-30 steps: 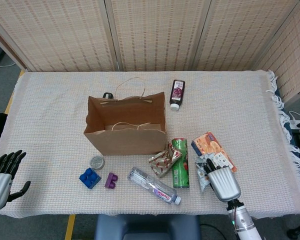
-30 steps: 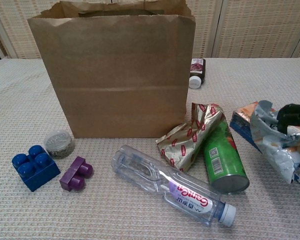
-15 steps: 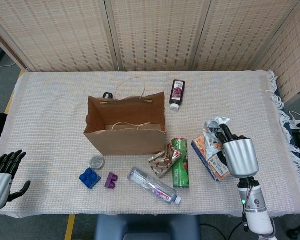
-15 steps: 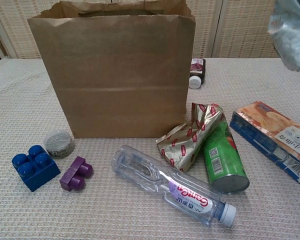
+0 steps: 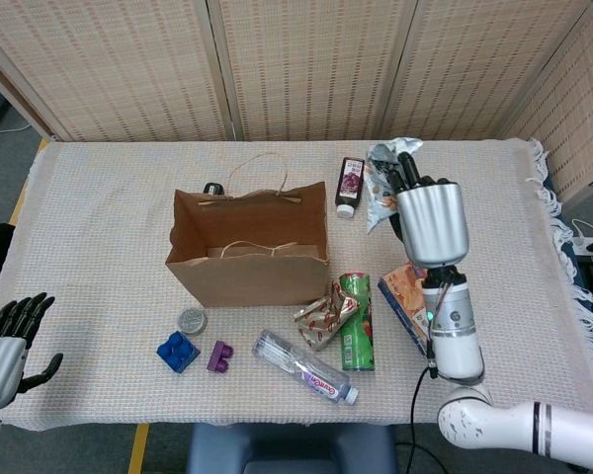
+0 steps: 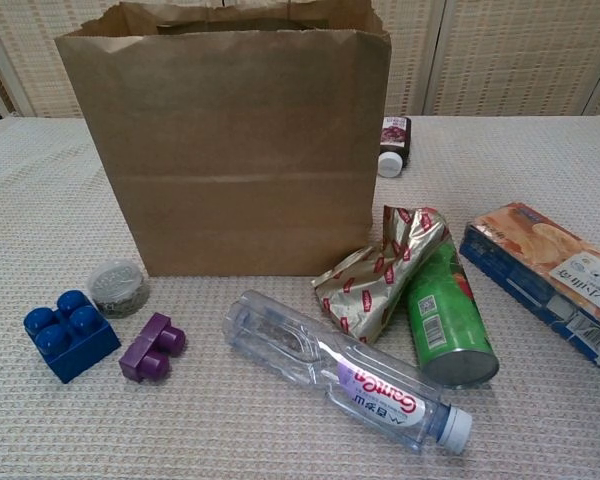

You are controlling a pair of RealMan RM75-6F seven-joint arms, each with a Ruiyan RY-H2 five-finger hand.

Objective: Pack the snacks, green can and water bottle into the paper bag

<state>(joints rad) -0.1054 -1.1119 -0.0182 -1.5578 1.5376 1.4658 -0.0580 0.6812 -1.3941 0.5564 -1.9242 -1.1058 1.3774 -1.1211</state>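
The silver snack packet (image 5: pixel 382 183) is off the table, gripped by the right hand (image 5: pixel 427 219), whose fingers wrap the crinkled foil from behind. Hand and packet hang high over the cloth, to the right of the bag (image 5: pixel 247 247) and just to the right of the small dark bottle (image 5: pixel 350 186). The chest view shows neither.

The bag stands upright with its mouth open and its handles loose at the rim; from the head view it looks empty, though the near wall hides part of the floor. The step in hand appears to be the carry of the first snack to the bag.

Everything else to pack lies on the cloth in front of the bag's right corner. The gold-and-red packet (image 6: pixel 380 271) leans against the green can (image 6: pixel 443 312), which lies on its side. The water bottle (image 6: pixel 340 368) lies just in front of them, cap to the right. The box (image 6: pixel 540 278) lies flat to the right of the can.

The left hand (image 5: pixel 4 335) waits at the table's near left edge, fingers spread, holding nothing.

The next move calls for the right hand to travel left until the packet is over the mouth, clear of the handles, then let go. The light foil could catch on the rim or a handle.

A blue block (image 6: pixel 70 331), a purple block (image 6: pixel 152 347) and a small round tin (image 6: pixel 117 286) sit at the bag's left front.
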